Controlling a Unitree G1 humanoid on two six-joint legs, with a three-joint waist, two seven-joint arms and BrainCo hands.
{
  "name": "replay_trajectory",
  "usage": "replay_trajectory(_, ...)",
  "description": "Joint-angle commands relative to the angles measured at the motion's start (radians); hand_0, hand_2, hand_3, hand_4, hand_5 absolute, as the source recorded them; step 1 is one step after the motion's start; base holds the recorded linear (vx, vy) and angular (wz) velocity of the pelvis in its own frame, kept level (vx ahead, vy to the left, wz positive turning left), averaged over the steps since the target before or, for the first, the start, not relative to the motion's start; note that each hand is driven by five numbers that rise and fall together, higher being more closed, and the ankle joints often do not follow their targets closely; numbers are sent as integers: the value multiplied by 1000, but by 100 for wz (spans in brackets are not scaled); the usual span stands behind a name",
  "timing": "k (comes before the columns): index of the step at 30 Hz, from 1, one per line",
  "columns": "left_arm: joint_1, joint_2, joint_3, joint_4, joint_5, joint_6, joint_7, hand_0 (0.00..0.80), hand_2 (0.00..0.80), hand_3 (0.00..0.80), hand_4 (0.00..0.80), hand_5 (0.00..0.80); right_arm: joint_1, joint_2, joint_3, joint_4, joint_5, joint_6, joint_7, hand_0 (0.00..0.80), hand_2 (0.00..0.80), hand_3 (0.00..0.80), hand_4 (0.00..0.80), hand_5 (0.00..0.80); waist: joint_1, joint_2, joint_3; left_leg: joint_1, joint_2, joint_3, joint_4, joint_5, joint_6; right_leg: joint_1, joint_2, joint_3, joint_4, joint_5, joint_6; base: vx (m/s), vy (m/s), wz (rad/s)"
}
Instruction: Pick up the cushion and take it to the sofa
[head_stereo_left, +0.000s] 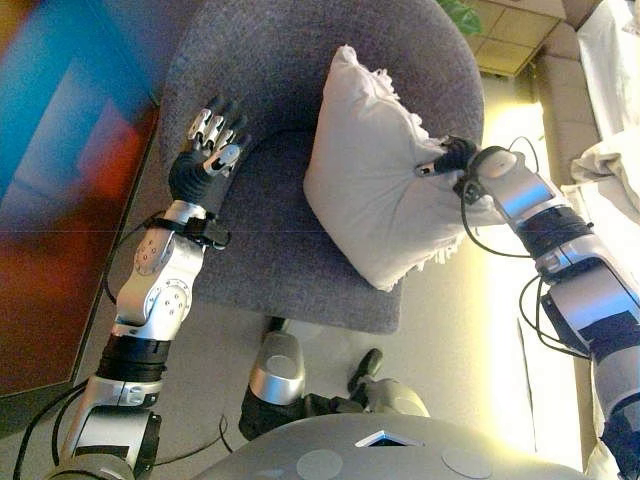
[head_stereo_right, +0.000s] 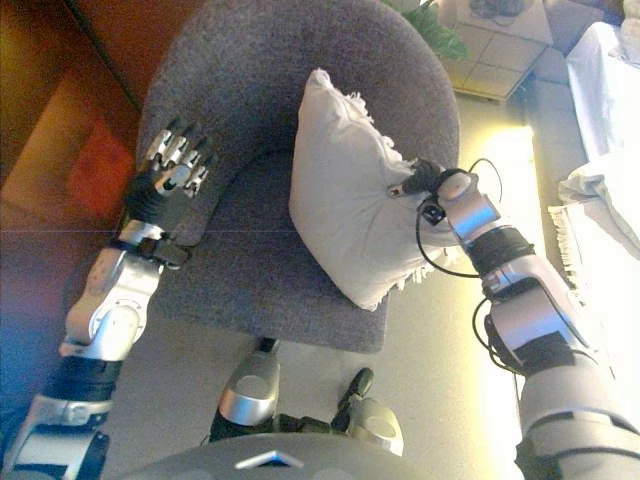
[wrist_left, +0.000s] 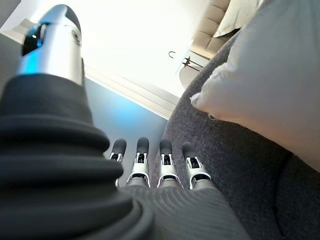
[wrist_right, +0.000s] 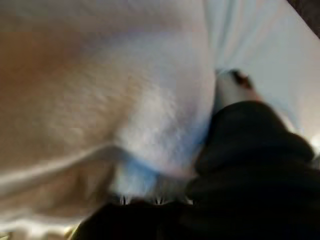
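Observation:
A white cushion (head_stereo_left: 370, 190) with a frilled edge leans upright on the seat of a grey armchair (head_stereo_left: 260, 60), against its back. My right hand (head_stereo_left: 458, 158) grips the cushion's right edge, and the cloth bunches around it. In the right wrist view the cushion (wrist_right: 100, 100) fills the picture, with my thumb and fingers (wrist_right: 250, 150) pressed into it. My left hand (head_stereo_left: 210, 150) hovers open over the chair's left side, apart from the cushion, fingers (wrist_left: 150, 165) straight. A corner of the cushion (wrist_left: 270, 85) shows past them.
A beige sofa (head_stereo_left: 560, 100) stands at the upper right with white cloth (head_stereo_left: 615, 170) draped beside it. A dark red and blue surface (head_stereo_left: 60, 200) runs along the left. A green plant (head_stereo_left: 460, 15) stands behind the armchair.

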Motion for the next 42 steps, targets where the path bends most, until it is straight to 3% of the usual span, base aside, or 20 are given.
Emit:
replay_trajectory(1,-74,10,-19,-53,-22,-79,-20,0,0,0,0,0,-204,-77,20,-2,50,-52,-91,0,0,0,0,0,5,15,4,-43,6,17,96,-77,15,-30,-22,-37,95,-72,10,-93,19,-4)
replay_trajectory(13,-44,2,0,-62,-42,-87,-27,0,0,0,0,0,-101,-102,-134,29,246,-58,-265,0,0,0,0,0,-19,34,-22,-13,2,39,77,-79,23,-28,-33,-36,107,-81,6,6,37,0)
replay_trajectory(18,-6,8,26,-65,-56,-88,-39,0,0,0,0,0,-26,-155,-191,29,267,-50,-263,0,0,0,0,0,-32,33,-53,19,1,54,58,-81,26,-14,-37,-30,109,-84,11,71,27,2)
replay_trajectory(26,68,8,61,-63,-76,-74,-109,0,0,0,0,0,119,-198,-320,31,275,-86,-307,0,0,0,0,0,-46,33,-87,63,4,72,42,-92,32,18,-38,-20,97,-86,14,60,2,-3)
replay_trajectory(31,144,-9,88,-66,-96,-77,-134,0,0,0,0,0,259,-205,-415,-85,265,-176,-347,0,0,0,0,0,-67,35,-116,93,6,92,22,-96,40,31,-36,-7,90,-90,13,23,32,-6)
replay_trajectory(34,183,-28,97,-60,-79,-83,-145,0,0,0,0,0,353,-163,-485,-214,279,-249,-368,0,0,0,0,0,-83,35,-127,108,8,107,13,-100,44,37,-32,2,87,-94,11,-4,33,-10)
replay_trajectory(36,225,-62,112,-53,-32,-92,-141,0,0,0,0,0,486,-77,-547,-376,333,-309,-369,0,0,0,0,0,-108,38,-134,126,7,119,-2,-102,51,42,-25,14,84,-98,9,-29,50,-13)
replay_trajectory(39,309,-123,147,-41,16,-103,-124,0,0,0,0,0,745,112,-638,-581,406,-416,-261,0,0,0,0,0,-150,43,-157,159,8,144,-48,-94,63,48,-13,34,76,-101,8,-49,66,-15)
replay_trajectory(42,364,-165,168,0,51,-139,-134,0,0,0,0,0,902,267,-649,-644,502,-465,-135,0,0,0,0,0,-191,44,-183,181,7,167,-80,-86,67,47,-4,48,72,-102,9,-56,59,-15)
